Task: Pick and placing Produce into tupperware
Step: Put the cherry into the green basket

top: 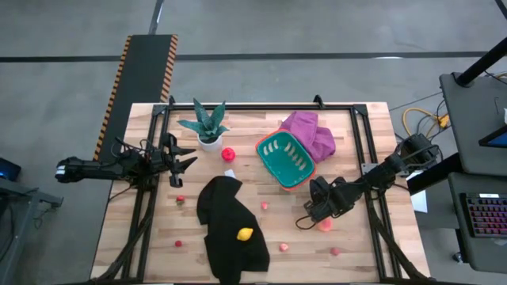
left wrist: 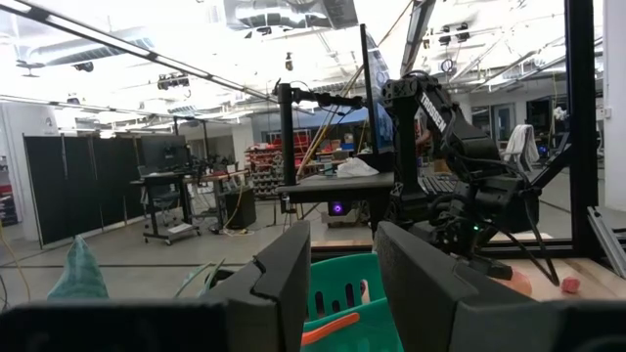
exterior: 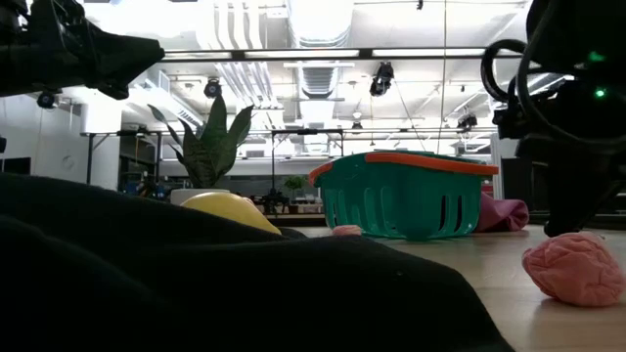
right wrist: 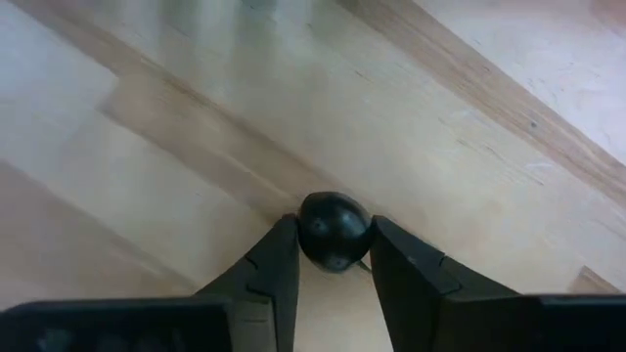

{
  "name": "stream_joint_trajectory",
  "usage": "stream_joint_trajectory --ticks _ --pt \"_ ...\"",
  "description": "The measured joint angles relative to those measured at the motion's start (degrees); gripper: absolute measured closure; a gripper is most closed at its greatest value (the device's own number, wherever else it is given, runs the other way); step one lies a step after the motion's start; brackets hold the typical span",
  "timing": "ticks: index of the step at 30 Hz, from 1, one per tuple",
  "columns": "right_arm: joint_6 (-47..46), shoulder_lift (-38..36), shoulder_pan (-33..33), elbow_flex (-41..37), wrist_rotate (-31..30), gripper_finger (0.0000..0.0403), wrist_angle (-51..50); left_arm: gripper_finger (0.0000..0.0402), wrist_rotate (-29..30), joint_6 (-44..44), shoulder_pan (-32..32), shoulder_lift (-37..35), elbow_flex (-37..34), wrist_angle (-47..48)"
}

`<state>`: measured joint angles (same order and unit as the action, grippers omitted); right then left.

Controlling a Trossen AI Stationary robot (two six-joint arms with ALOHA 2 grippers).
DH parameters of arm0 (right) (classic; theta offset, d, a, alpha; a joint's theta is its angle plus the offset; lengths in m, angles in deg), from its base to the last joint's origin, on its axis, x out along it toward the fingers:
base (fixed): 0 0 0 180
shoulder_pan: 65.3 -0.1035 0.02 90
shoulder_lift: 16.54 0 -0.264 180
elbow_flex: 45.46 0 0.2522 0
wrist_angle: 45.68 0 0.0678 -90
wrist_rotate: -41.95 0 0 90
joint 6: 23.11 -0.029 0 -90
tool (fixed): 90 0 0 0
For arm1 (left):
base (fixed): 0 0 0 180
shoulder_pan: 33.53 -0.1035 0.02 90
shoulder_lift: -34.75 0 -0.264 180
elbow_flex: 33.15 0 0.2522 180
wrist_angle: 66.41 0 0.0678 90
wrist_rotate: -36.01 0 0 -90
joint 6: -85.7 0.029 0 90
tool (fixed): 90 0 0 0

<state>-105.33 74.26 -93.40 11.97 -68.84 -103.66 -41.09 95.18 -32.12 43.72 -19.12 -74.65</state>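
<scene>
Jaws pinch dark ball [right wrist: 333, 230]; pink produce [top: 325, 226] beside.

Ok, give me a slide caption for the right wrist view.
Right gripper fingers closed around a small dark round ball just above the pale wooden table.

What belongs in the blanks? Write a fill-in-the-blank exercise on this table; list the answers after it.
1. The small yellow toy fruit lies on the ___ cloth.
2. The crumpled purple cloth lies against the teal rectangular plastic container with the ___ rim.
3. The right gripper is low beside a small ___ toy.
4. The left gripper waits open near the white-potted ___ plant.

Missing words: black; orange; pink; green.
</scene>
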Motion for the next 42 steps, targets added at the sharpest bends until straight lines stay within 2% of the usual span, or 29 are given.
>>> stream_joint_trajectory --ticks 15,19,30,36,42 --pt "7.87 -3.97 -0.02 6.64 -0.10 0.0301 -0.10 0.0294 0.00 0.02 0.00 0.02 0.00 -0.02" --pt "11.87 -5.42 -0.12 8.93 -1.81 0.0301 -0.07 0.0294 -0.02 0.00 -0.01 0.04 0.00 -0.03" --pt "31.18 -9.13 -0.24 14.86 -3.34 0.0301 0.02 0.0294 -0.01 0.00 0.00 0.02 0.00 -0.03" --pt "49.56 -9.68 -2.85 17.49 -3.25 0.0301 1.18 0.0294 -0.01 0.00 0.00 0.11 0.00 0.00" --pt "56.18 -9.76 -3.34 19.60 -2.76 0.0301 1.08 0.0294 -0.01 0.00 0.00 0.11 0.00 -0.02"
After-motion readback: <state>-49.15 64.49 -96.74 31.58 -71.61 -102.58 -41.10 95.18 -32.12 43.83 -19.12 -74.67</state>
